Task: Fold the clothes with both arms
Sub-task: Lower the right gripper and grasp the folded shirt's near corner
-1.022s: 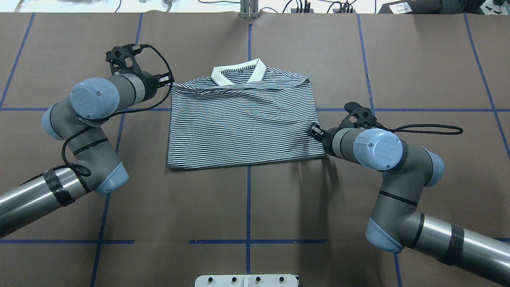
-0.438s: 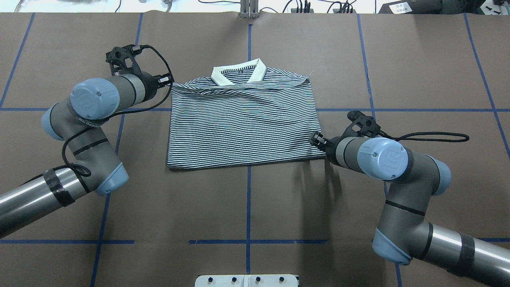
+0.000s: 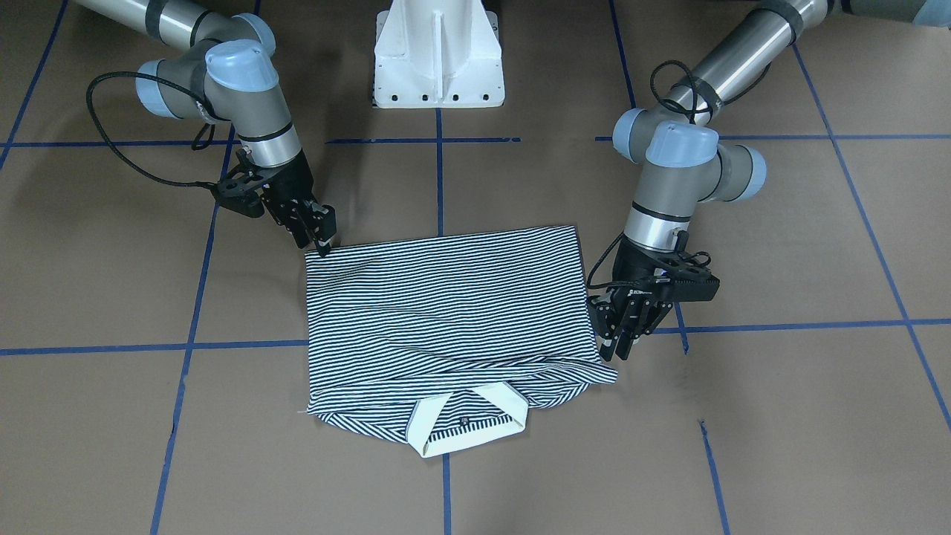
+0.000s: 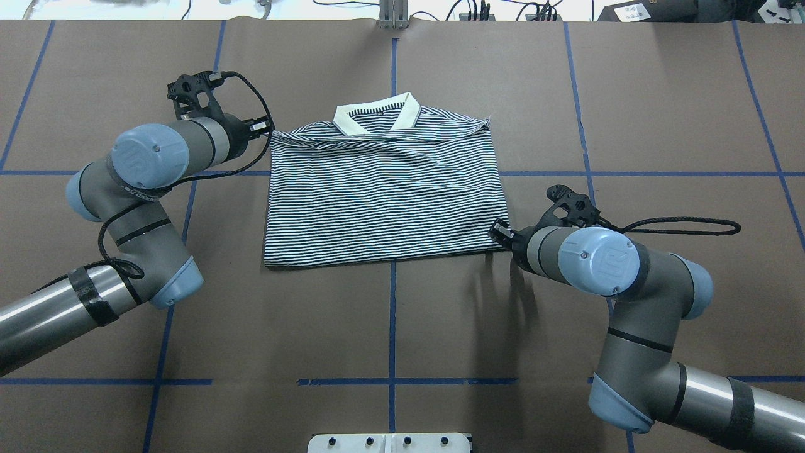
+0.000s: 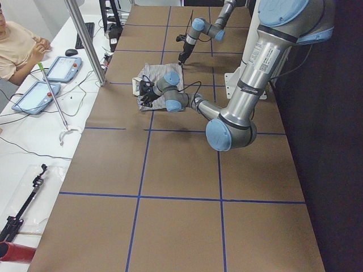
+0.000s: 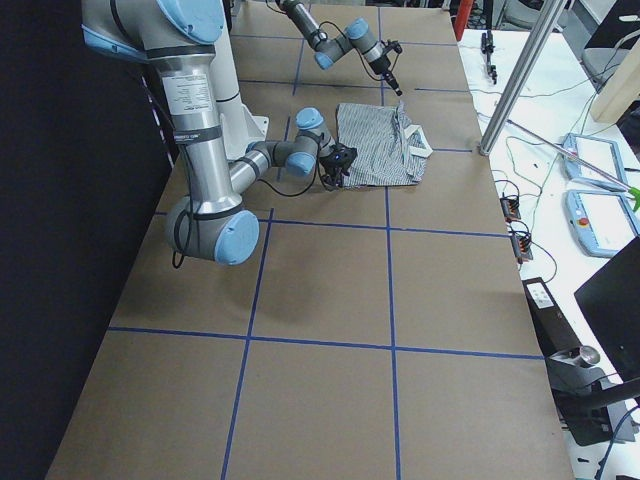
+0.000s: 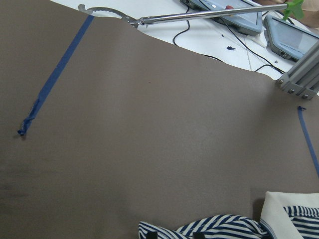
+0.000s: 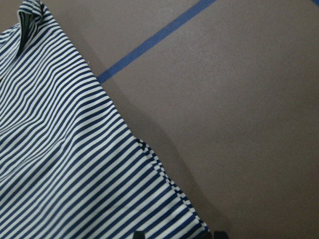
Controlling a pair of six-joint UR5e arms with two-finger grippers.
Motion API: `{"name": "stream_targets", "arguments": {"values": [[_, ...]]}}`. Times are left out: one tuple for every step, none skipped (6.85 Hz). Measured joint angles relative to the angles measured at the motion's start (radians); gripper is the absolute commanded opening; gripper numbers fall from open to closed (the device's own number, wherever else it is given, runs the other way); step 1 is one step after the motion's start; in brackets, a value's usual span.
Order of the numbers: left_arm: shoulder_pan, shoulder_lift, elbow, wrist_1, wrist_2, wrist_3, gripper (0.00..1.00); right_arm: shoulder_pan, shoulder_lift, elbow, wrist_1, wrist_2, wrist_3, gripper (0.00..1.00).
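Right pincer (image 3: pixel 320 239) now nearer hem corner of polo shirt (image 4: pixel 383 189).

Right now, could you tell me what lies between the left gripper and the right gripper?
Only the folded striped polo shirt lies there, stretching diagonally from the left gripper to the right gripper. The front-facing view shows this most clearly.

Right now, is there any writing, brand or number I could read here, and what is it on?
Nothing reads for certain.
Raised logo on a joint cap of the left arm: letters unclear.
Same logo on a cap of the right arm: unclear.
Sticker on the left arm, side view: too small.
Neck tag of the polo shirt: too small.
White label, overhead view's top right: blurred.
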Motion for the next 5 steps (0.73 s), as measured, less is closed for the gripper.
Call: {"name": "stream_targets", "arguments": {"values": [[0.000,0.000,0.000,0.000,0.000,0.000,0.36,-0.002,0.000,-0.002,-0.002,0.000,0.003,0.54],[0.000,0.000,0.000,0.000,0.000,0.001,0.36,-0.002,0.001,-0.005,-0.003,-0.001,0.003,0.54],[0.000,0.001,0.000,0.000,0.000,0.001,0.36,-0.003,0.002,-0.009,-0.004,-0.001,0.003,0.55],[0.000,0.004,0.000,0.000,0.000,0.001,0.36,-0.003,0.002,-0.014,-0.005,-0.002,0.003,0.54],[0.000,0.005,0.000,0.000,0.000,0.001,0.36,-0.002,0.002,-0.017,-0.004,-0.002,0.003,0.26]]}}
